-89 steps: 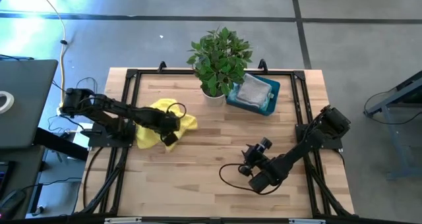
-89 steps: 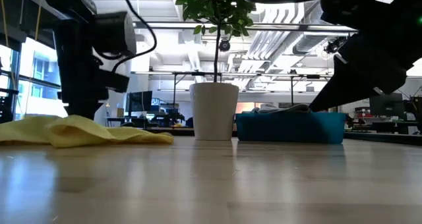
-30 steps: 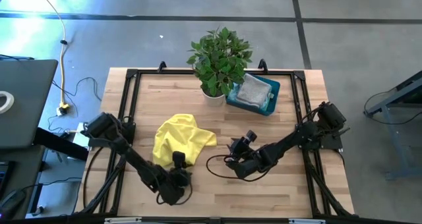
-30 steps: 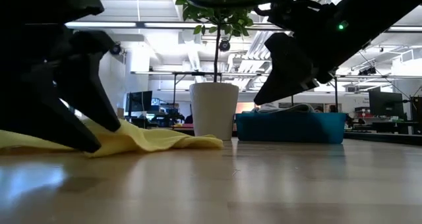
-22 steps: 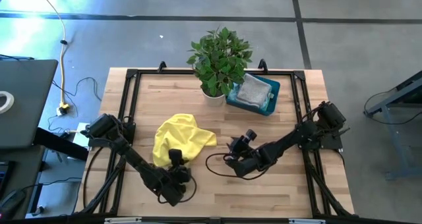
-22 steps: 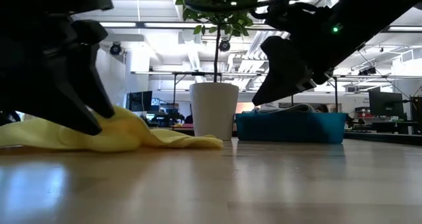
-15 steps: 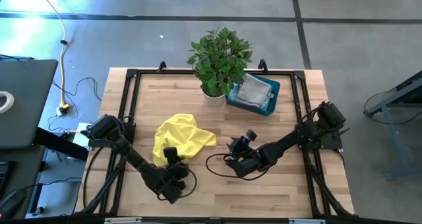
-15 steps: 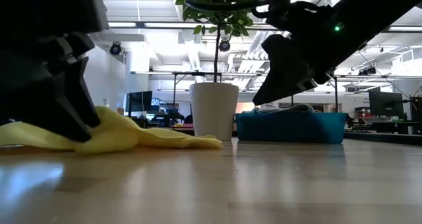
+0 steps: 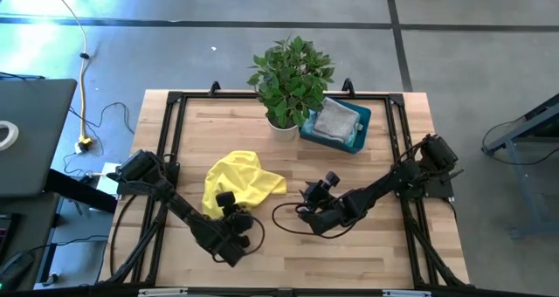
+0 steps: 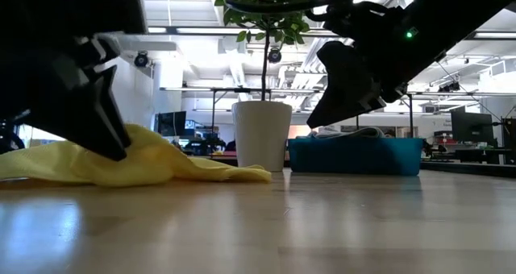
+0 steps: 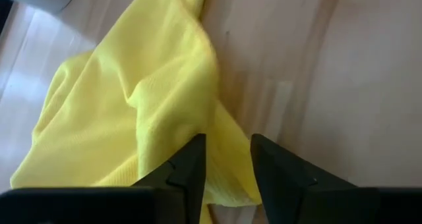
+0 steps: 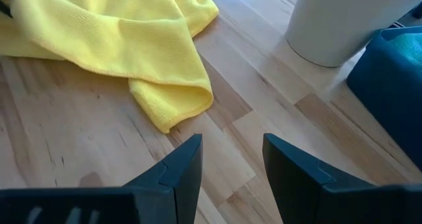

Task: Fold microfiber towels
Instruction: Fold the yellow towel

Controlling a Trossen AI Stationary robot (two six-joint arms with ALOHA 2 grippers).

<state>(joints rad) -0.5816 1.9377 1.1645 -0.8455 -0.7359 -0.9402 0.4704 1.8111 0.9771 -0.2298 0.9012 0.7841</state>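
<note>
My left jaws (image 11: pixel 225 168), narrowly parted, straddle the yellow towel's (image 11: pixel 125 112) edge; my right jaws (image 12: pixel 231 161) gape empty, pot (image 12: pixel 343 20) ahead.

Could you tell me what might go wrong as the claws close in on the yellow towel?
1. The left claw is open over a bunched edge of the towel; it may pinch several layers, and the fold would come out crooked.
2. The right claw is open over bare wood short of the corner, so it could shut on nothing.
3. The pot stands close; dragging the towel could nudge it.
</note>
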